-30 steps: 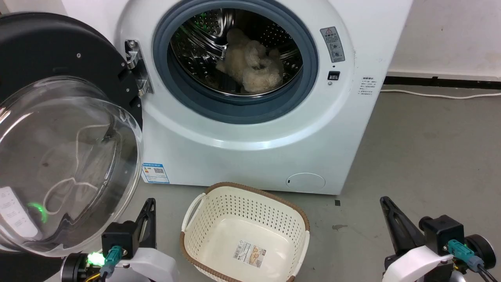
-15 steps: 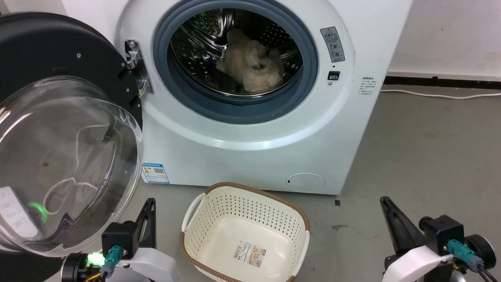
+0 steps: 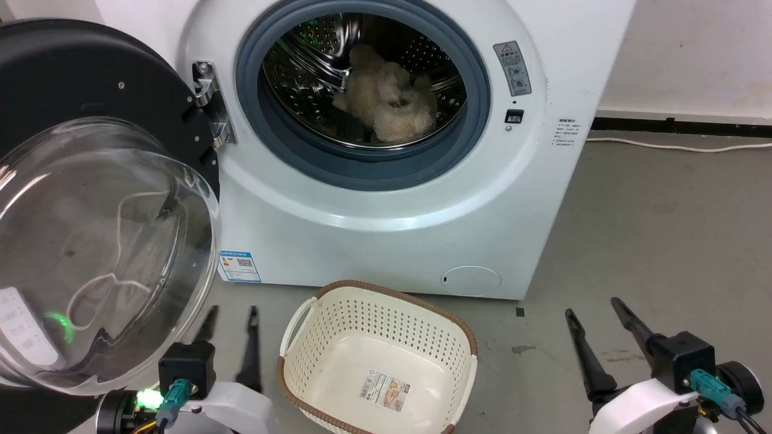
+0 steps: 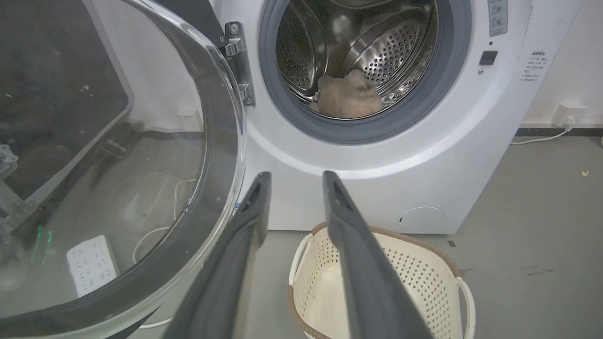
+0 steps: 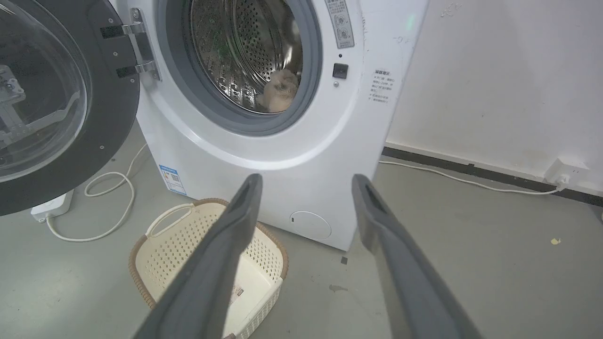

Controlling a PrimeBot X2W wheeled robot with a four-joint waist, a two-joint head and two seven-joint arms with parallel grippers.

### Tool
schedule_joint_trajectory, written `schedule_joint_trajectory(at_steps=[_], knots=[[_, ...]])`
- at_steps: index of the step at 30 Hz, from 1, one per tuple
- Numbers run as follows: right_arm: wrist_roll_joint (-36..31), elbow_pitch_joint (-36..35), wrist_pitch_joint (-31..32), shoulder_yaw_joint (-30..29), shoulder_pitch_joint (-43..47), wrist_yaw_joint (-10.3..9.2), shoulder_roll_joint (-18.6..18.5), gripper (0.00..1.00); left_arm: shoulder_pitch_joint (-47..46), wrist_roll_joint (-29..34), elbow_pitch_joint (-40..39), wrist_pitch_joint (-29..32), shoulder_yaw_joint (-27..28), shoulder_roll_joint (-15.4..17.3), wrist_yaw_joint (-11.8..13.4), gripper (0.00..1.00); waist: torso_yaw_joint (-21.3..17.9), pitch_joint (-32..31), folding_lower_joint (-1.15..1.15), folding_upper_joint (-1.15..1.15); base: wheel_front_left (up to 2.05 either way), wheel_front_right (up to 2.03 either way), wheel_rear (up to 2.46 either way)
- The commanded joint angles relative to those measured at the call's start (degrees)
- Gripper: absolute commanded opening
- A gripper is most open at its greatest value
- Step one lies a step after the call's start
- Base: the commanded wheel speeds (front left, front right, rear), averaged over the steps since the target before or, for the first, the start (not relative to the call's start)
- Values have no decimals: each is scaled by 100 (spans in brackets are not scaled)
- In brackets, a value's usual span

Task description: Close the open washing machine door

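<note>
Left end effector (image 3: 232,311) newly agape, washing machine door (image 3: 90,78) just beside it

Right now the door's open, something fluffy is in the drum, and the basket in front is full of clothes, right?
Not quite: the head view shows the basket empty but for a label on its floor. The washing machine door is open, and the fluffy thing lies in the drum.

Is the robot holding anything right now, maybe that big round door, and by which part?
Nothing is held. The left gripper and right gripper are open and empty; the washing machine door is ungripped.
</note>
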Motion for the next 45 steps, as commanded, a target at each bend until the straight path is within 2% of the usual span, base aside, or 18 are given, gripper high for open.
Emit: schedule_joint_trajectory(at_steps=[1, 15, 28, 45], knots=[[49, 19, -51, -24, 14, 0, -1, 100, -7, -34, 13, -55, -14, 2, 11, 100, 4, 1, 0, 0, 0, 0, 0], [72, 70, -207, -90, 65, 1, 3, 100, -6, -121, 59, -211, -72, 3, 20, 100, 189, -26, 0, 0, 0, 0, 0], [119, 101, -362, -23, 115, 1, 6, 100, 46, -209, 103, -367, -102, 4, 17, 100, 696, -61, 0, 0, 0, 0, 0], [187, 436, -637, 473, -138, 2, -90, 100, 208, -419, -119, -642, -123, 6, 252, 100, 1292, 7, 0, 0, 0, 0, 0]])
